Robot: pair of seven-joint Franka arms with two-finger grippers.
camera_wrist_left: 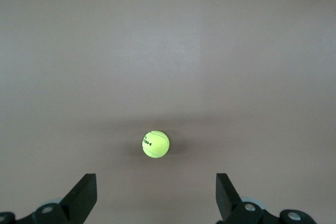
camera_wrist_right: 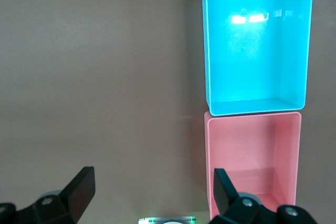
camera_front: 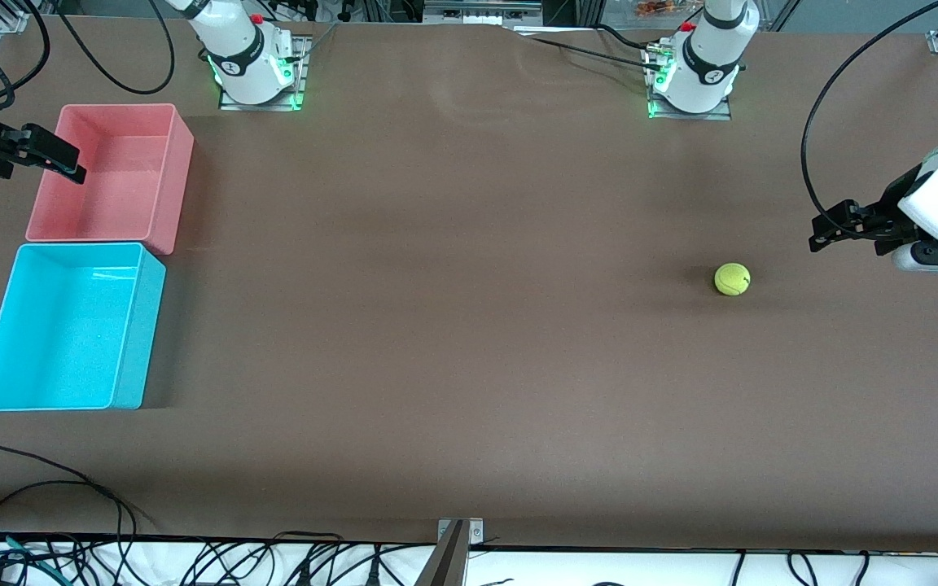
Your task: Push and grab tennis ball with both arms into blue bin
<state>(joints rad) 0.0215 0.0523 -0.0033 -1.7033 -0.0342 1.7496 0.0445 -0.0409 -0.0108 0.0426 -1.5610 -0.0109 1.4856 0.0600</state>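
While the tennis ball point(camera_front: 732, 279) lies near the wide-open left gripper point(camera_front: 831, 230), the right gripper point(camera_front: 58, 160) (also wide open) hangs by the pink bin point(camera_front: 161, 179), the blue bin point(camera_front: 132, 325) adjoining.

The tennis ball point(camera_front: 732, 279) lies toward the left arm's end (bins point(camera_front: 70, 325) touching, well apart).

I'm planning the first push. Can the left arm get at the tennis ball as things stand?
Probably yes. The left gripper hangs open near the left arm's end of the table, and the tennis ball lies on bare table close by. The left wrist view shows the ball ahead of the open jaws, with nothing between.
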